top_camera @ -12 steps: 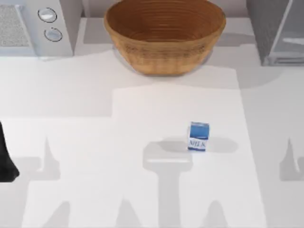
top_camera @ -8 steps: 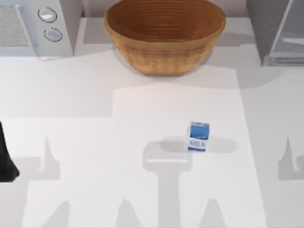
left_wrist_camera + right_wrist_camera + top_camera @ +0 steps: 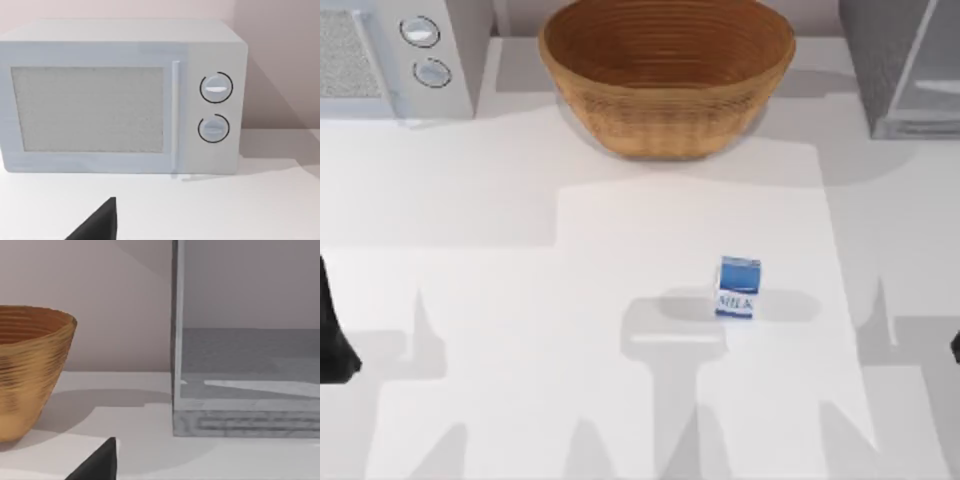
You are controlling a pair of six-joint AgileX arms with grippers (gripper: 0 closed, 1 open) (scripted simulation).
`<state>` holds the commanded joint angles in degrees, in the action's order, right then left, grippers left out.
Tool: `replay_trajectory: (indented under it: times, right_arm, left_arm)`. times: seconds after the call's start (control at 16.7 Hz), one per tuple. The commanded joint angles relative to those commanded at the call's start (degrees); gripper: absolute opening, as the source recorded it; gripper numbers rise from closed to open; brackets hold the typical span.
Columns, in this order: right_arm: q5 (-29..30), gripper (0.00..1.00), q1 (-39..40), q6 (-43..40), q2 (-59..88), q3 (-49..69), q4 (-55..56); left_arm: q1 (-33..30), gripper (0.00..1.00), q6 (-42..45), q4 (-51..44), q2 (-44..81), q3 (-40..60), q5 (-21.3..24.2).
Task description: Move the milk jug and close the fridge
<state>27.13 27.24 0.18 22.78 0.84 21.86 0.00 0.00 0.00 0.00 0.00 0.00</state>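
The milk jug (image 3: 738,288), a small blue and white carton, stands upright on the white table right of centre, with neither gripper near it. The fridge (image 3: 878,55), a grey speckled cabinet, is at the back right. Its pale glassy door panel (image 3: 932,70) is set at an angle to the body. In the right wrist view the fridge (image 3: 240,421) faces me with its grey inside showing. My left gripper (image 3: 332,345) is at the table's left edge. A dark bit of my right gripper (image 3: 956,346) shows at the right edge, level with the jug's front.
A large woven basket (image 3: 665,70) stands at the back centre and also shows in the right wrist view, basket (image 3: 30,370). A light-grey microwave (image 3: 390,55) with two knobs is at the back left, microwave (image 3: 120,95).
My right arm has come in from the right edge and its shadow has slid left toward the jug. The left arm and the jug have not moved.
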Motion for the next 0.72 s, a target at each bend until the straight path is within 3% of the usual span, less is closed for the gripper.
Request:
replay_trajectory:
  times: [0.42, 0.72]
  right_arm:
    - [22.23, 1.0, 22.05, 0.65, 18.03, 0.44, 16.92]
    - [26.05, 1.0, 25.68, 0.86, 21.22, 0.54, 19.94]
  left_arm:
    - [0.0, 1.0, 0.0, 0.0, 0.0, 0.0, 0.0]
    - [0.0, 1.0, 0.0, 0.0, 0.0, 0.0, 0.0]
